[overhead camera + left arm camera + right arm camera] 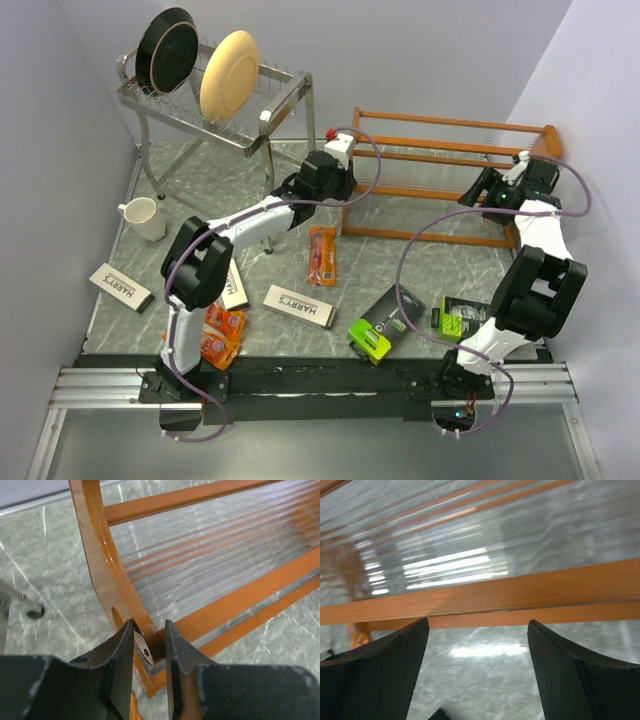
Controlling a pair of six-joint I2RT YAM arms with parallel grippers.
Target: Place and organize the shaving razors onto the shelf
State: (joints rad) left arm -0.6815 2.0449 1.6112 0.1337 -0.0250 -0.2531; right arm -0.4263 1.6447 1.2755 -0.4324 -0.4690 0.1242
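Orange-brown wood fills both wrist views: the shelf [450,125] stands at the far right of the marbled grey surface [420,262], and none of its slatted tiers carries a pack. The left gripper [149,632] is at the shelf's left end, its jaws clamped on the curved end frame, one pad pressed against each face of the wood. The right gripper [477,625] hangs at the shelf's right end, close in front of a long rail; its jaws stand wide apart with nothing between them, and the rail runs across just beyond the fingertips.

All the shaving razors lie on the surface, on the near side of the shelf. One flat orange pack [322,255] lies just off the shelf's left front corner. Nearer the arm bases than that, a white HARRY'S box [300,306] lies flat; a second box [232,287] is partly hidden under the left arm, and a third [120,287] lies well to the left of the shelf. More orange packs [222,335] sit by the left arm's base. Two black-and-lime packs [380,325] [462,318] lie in front of the shelf's middle, near the right arm's base.

A white mug [145,218] stands far left of the shelf, and a silver rack [270,100] holding a black plate [165,48] and a cream plate [229,73] stands beyond the shelf's left end.
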